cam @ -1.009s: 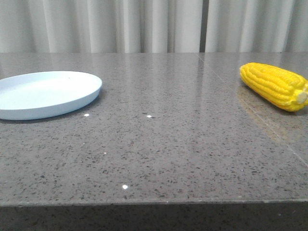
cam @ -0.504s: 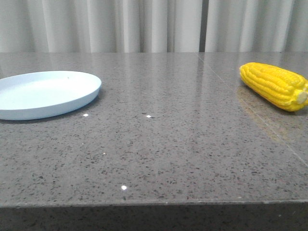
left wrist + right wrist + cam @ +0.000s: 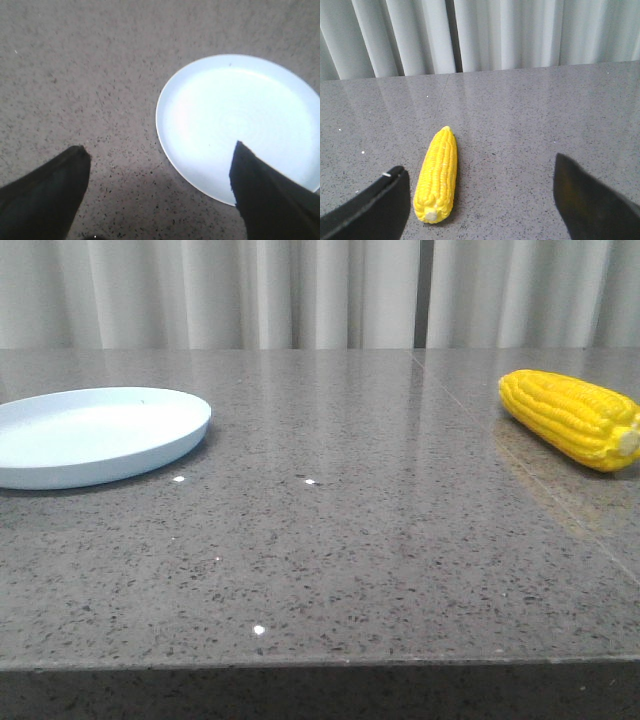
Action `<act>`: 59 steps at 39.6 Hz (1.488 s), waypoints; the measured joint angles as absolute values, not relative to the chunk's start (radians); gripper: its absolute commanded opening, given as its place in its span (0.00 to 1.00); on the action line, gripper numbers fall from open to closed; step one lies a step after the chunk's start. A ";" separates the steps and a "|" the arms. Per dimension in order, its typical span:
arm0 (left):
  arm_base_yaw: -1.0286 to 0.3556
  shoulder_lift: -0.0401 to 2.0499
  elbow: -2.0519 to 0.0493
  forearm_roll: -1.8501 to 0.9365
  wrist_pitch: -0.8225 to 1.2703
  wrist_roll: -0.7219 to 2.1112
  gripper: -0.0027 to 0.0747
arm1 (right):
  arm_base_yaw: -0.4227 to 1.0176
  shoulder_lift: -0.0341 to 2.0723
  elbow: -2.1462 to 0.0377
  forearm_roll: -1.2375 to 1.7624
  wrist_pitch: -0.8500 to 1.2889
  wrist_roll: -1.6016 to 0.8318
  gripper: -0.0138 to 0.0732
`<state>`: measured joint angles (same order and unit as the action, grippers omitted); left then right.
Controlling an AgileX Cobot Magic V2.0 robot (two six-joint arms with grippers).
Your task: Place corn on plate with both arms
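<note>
I read no writing on anything. The bench point(image 3: 350, 540) is grey speckled stone, glossy, with pleated white curtains point(image 3: 300, 290) behind. The corn point(image 3: 572, 418) lies on it, well apart from the plate point(image 3: 95, 435). My left pincer point(image 3: 159, 162) hangs spread over the plate's edge; my right pincer point(image 3: 480, 172) gapes beside the corn, holding nothing.

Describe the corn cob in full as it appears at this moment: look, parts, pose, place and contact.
The corn is a bright yellow cob with neat rows of kernels and a slightly glossy, plastic look. One end tapers to a point; the other ends in a pale stub. It lies flat on the grey speckled table, at the far right in the front view, stub towards the camera. Nothing grips it: in the right wrist view it lies ahead of the right gripper, whose fingers are spread apart. It is well apart from the plate.
</note>
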<state>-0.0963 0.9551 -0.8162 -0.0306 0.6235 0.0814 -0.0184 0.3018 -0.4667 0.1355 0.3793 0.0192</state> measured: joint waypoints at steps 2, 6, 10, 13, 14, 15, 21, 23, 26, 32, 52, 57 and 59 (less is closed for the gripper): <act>-0.096 1.027 -0.865 -0.033 0.664 0.081 0.74 | -0.018 0.302 -0.467 0.136 0.379 0.019 0.86; -0.096 1.156 -0.952 -0.039 0.724 0.081 0.74 | -0.018 0.302 -0.467 0.136 0.379 0.019 0.86; -0.096 1.269 -1.006 -0.047 0.759 0.081 0.74 | -0.018 0.302 -0.467 0.136 0.379 0.019 0.86; -0.096 1.346 -1.037 -0.050 0.763 0.081 0.74 | -0.018 0.302 -0.467 0.136 0.379 0.019 0.86; -0.096 1.366 -1.046 -0.049 0.763 0.081 0.74 | -0.018 0.302 -0.467 0.136 0.379 0.019 0.86; -0.096 1.391 -1.053 -0.051 0.764 0.081 0.74 | -0.018 0.302 -0.467 0.136 0.379 0.019 0.86; -0.096 1.496 -1.079 -0.051 0.766 0.081 0.74 | -0.018 0.302 -0.467 0.136 0.379 0.019 0.86; -0.096 1.518 -1.082 -0.051 0.766 0.081 0.74 | -0.018 0.302 -0.467 0.136 0.379 0.019 0.86; -0.096 1.539 -1.082 -0.051 0.764 0.081 0.70 | -0.018 0.302 -0.467 0.136 0.379 0.019 0.86; -0.106 1.554 -1.087 -0.049 0.760 0.081 0.48 | -0.018 0.302 -0.467 0.136 0.379 0.019 0.86; -0.107 1.549 -1.123 -0.111 0.738 0.077 0.01 | -0.018 0.302 -0.469 0.136 0.379 0.019 0.86; -0.107 1.514 -1.184 -0.198 0.772 0.082 0.01 | -0.018 0.302 -0.469 0.136 0.379 0.019 0.86; -0.112 1.505 -1.215 -0.242 0.788 0.083 0.01 | -0.018 0.302 -0.469 0.136 0.379 0.019 0.86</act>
<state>-0.1124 1.5052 -1.2151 -0.2423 0.7876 0.0831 -0.0184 0.3018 -0.4691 0.1355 0.3793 0.0192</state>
